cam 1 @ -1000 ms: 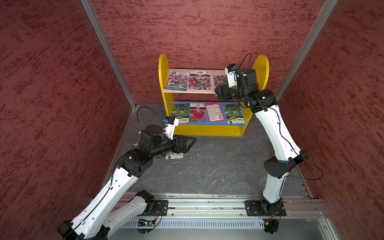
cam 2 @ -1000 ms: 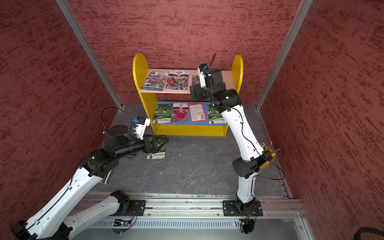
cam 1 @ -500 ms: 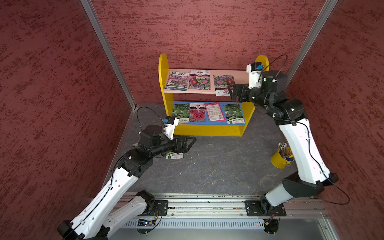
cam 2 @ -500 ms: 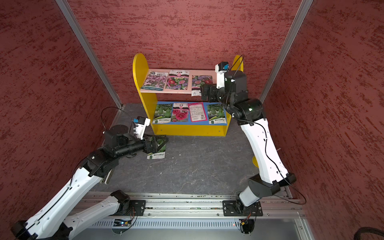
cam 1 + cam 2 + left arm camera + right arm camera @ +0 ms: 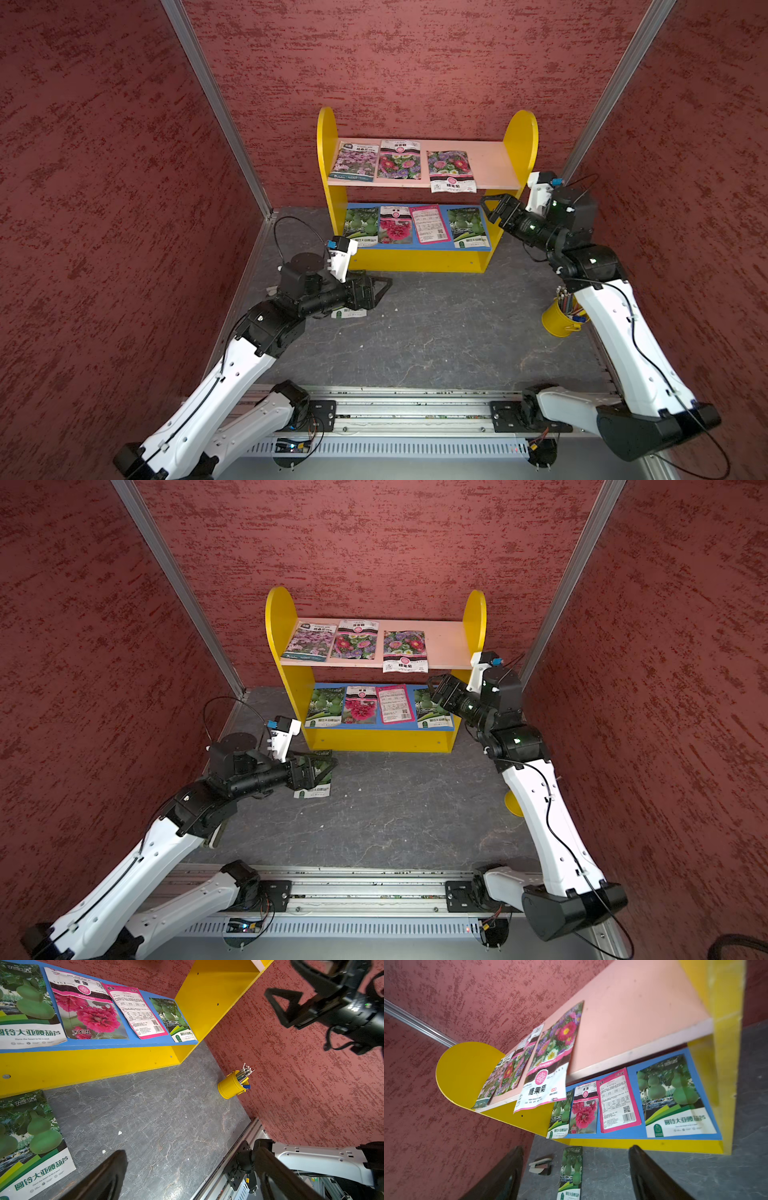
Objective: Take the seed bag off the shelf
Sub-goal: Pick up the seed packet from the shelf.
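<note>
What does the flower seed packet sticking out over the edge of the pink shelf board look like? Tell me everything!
The flat glossy seed packet shows red, purple and white flowers, then a pink band, then a white end with a round pink emblem and dark characters. It lies face up, rightmost of three packets on the pale pink upper board of the yellow-sided shelf, its slightly curled white end poking past the front edge. The right hand is open close by, not touching it.

Both top views give me a high look down from the front at the whole shelf (image 5: pixel 415 259); my wrist cameras sit nearer, both catching its blue lower board (image 5: pixel 116 1044).
</note>
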Robot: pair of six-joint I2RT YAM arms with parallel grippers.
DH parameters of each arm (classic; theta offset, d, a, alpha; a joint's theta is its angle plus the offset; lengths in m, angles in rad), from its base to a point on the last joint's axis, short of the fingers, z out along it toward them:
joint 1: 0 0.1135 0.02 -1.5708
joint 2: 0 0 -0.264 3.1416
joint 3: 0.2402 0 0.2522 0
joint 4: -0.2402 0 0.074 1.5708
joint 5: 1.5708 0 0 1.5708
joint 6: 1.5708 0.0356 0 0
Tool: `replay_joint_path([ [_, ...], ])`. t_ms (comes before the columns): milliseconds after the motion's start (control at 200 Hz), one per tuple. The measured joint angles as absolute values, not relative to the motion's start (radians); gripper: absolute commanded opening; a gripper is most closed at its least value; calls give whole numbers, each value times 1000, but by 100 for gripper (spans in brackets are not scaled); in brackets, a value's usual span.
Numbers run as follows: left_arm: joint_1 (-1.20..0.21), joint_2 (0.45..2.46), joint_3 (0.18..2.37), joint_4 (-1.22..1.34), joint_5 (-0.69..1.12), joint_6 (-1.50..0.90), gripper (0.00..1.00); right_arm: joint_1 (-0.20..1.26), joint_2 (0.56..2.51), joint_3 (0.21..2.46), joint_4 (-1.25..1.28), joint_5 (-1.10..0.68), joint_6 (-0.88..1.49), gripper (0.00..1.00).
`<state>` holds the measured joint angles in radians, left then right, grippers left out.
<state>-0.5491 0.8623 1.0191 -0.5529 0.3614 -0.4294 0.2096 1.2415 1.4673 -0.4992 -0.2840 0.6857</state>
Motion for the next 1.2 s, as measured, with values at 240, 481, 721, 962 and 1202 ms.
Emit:
replay_joint_path([
  [240,-550,859,1019,-553,366,-429,100,201,1337,1427,-280,-414,842,74],
  [481,-550,854,1019,-554,365,-429,100,201,1398,1446,-173,-461,913,65],
  [721,-550,854,1016,-558,364,-429,100,201,1415,1450,-121,-469,950,45],
  [962,-550,854,1008,-560,364,-429,100,199,1418,1450,-100,-471,960,29],
  [1202,-550,849,1004,-559,367,-439,100,178,1418,1451,-93,-477,960,11],
])
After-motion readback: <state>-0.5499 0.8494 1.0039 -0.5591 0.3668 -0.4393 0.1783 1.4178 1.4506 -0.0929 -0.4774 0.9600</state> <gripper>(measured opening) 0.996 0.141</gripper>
